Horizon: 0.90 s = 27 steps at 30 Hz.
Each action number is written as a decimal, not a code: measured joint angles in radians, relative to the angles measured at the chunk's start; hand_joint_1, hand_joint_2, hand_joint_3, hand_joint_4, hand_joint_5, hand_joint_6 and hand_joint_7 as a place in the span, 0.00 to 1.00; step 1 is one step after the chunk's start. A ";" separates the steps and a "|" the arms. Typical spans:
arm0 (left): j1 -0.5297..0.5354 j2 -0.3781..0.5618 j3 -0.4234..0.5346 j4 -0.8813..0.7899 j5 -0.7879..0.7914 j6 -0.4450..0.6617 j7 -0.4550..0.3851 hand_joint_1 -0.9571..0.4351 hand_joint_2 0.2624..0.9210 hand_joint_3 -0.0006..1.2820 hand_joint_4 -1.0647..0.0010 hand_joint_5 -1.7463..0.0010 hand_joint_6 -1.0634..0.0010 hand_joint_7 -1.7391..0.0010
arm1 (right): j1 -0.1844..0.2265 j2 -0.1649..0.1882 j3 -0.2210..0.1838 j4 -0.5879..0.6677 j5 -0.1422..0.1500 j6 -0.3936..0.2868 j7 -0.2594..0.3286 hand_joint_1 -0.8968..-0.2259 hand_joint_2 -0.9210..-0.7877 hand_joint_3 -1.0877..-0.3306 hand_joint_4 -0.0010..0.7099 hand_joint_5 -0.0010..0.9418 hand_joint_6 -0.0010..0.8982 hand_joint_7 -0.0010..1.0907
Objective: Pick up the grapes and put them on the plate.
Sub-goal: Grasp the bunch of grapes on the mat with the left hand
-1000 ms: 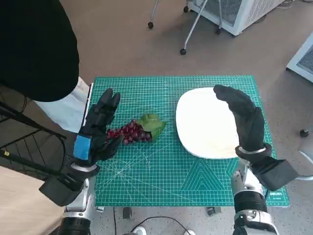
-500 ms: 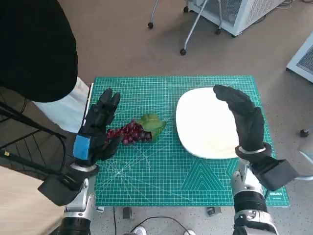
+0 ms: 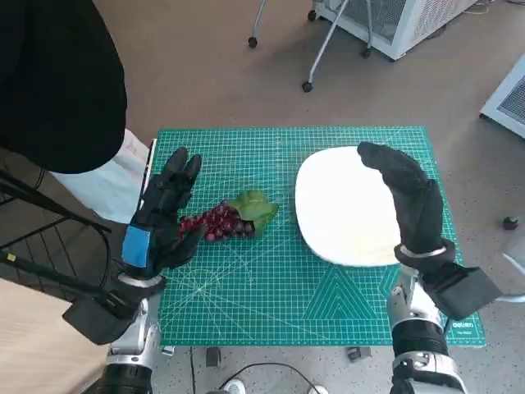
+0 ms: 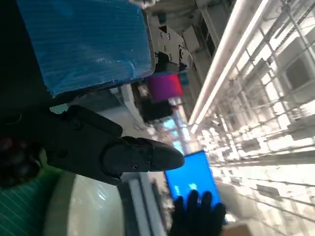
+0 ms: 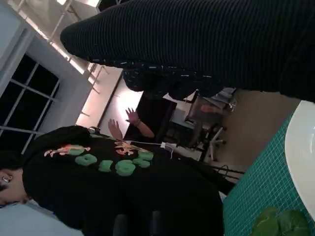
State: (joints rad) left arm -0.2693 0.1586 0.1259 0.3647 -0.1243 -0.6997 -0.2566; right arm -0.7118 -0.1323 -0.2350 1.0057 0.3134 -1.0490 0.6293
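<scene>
Here is the head view, and the grapes (image 3: 216, 222) lie on the green cutting mat (image 3: 271, 287), left of centre in the frame, a dark red bunch with a green leaf (image 3: 254, 208) at its right end. They are not on the plate. The white plate (image 3: 340, 205) sits on the right half of the mat, well apart from the bunch.

The left hand (image 3: 162, 215) is at the left edge of the mat, fingers spread and stretched toward the top of the frame, blue tape on its back. Its thumb side meets the left end of the bunch in the picture; whether it is touching it or not, I cannot tell. It holds nothing.

The right hand (image 3: 410, 197) hangs over the right part of the plate, palm side turned toward the plate's middle, fingers together and slightly curled, nothing in it.

In the left wrist view the grapes (image 4: 15, 160) show as a dark blur at the left edge, under the black fingers (image 4: 118, 152), with the plate's pale rim (image 4: 64, 206) at the bottom.

In the right wrist view a person in a black top (image 5: 113, 191) fills the lower left, and the leaf (image 5: 278, 222) peeks in at the bottom right.

At the upper left of the head view, the person's dark clothing (image 3: 57, 82) covers the corner.
</scene>
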 measured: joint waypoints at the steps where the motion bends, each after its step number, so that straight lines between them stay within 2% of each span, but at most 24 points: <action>1: 0.000 0.005 0.002 -0.001 0.040 0.002 0.026 0.20 1.00 0.22 0.75 1.00 0.76 0.95 | 0.000 0.000 0.000 0.000 0.000 0.000 0.000 0.46 0.00 0.52 0.31 0.00 0.04 0.29; 5: 0.002 0.032 0.006 -0.025 0.211 0.044 0.129 0.18 1.00 0.19 0.79 1.00 0.78 0.96 | 0.000 0.000 -0.001 -0.001 0.000 -0.001 0.000 0.46 0.00 0.52 0.31 0.00 0.04 0.29; 7: 0.004 0.046 0.006 -0.050 0.294 0.084 0.169 0.16 1.00 0.14 0.83 1.00 0.79 0.97 | 0.000 0.000 -0.001 -0.002 -0.001 -0.001 0.000 0.46 0.00 0.51 0.31 0.00 0.04 0.28; 12: 0.016 0.078 -0.004 -0.152 0.500 0.233 0.219 0.15 0.97 0.04 0.90 1.00 0.81 0.98 | 0.000 0.000 -0.001 -0.003 -0.002 -0.001 0.000 0.46 0.00 0.51 0.31 0.00 0.04 0.28; 20: 0.042 0.104 -0.080 -0.354 0.797 0.562 0.188 0.18 0.85 0.00 0.93 1.00 0.81 0.99 | 0.000 0.000 0.000 -0.003 -0.003 -0.002 0.000 0.44 0.00 0.50 0.31 0.00 0.04 0.28; 27: 0.046 0.101 -0.174 -0.429 0.919 0.795 0.125 0.19 0.82 0.00 0.93 1.00 0.80 0.99 | 0.000 0.001 0.000 -0.003 -0.004 -0.001 -0.001 0.44 0.00 0.50 0.30 0.00 0.03 0.28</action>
State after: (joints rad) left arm -0.2236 0.2592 -0.0479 -0.0642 0.7948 0.0956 -0.1316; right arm -0.7120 -0.1317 -0.2346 1.0030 0.3095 -1.0505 0.6283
